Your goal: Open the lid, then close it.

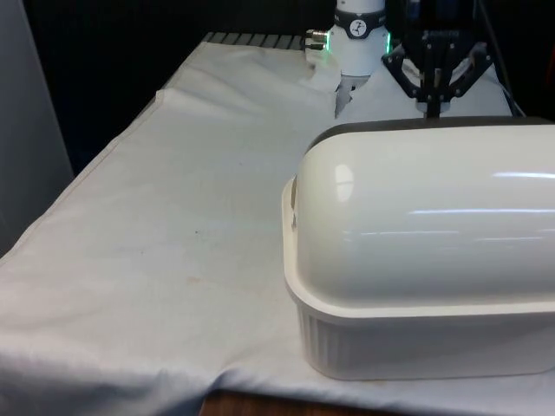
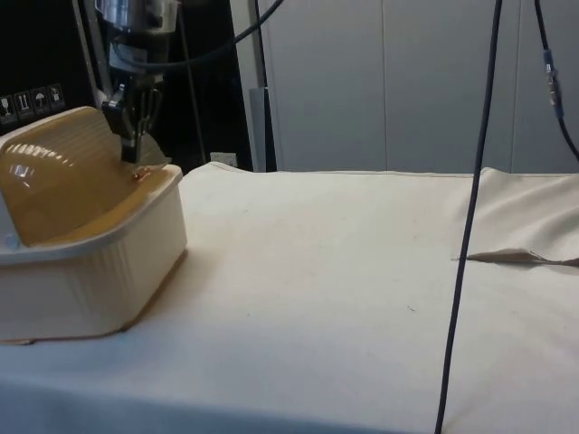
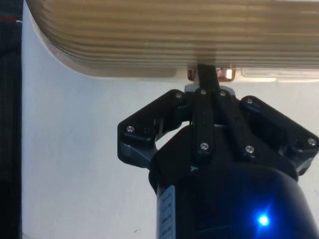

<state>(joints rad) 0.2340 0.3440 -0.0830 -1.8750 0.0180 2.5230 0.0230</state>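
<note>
I am holding my black two-finger gripper (image 3: pixel 208 74) with the fingers brought together, and they seem to be pinching the small copper-coloured handle (image 3: pixel 228 74) at the lower edge of the ribbed roll-top lid (image 2: pixel 68 172); I cannot tell for sure how firm the pinch is. The cream plastic bread box (image 1: pixel 416 260) is standing directly under and in front of my gripper, on the white cloth table (image 1: pixel 173 217). The lid is looking glossy and smooth on the rounded back, with fine ribs running along it on my side, so I judge it as light, stiff and rather slippery. The little handle is the only good place to take hold, because the curved shell is giving nothing to grip. The fluted base (image 2: pixel 81 280) is looking light too, so I think it may slide on the cloth if I am pulling sideways instead of following the curve of the lid.
</note>
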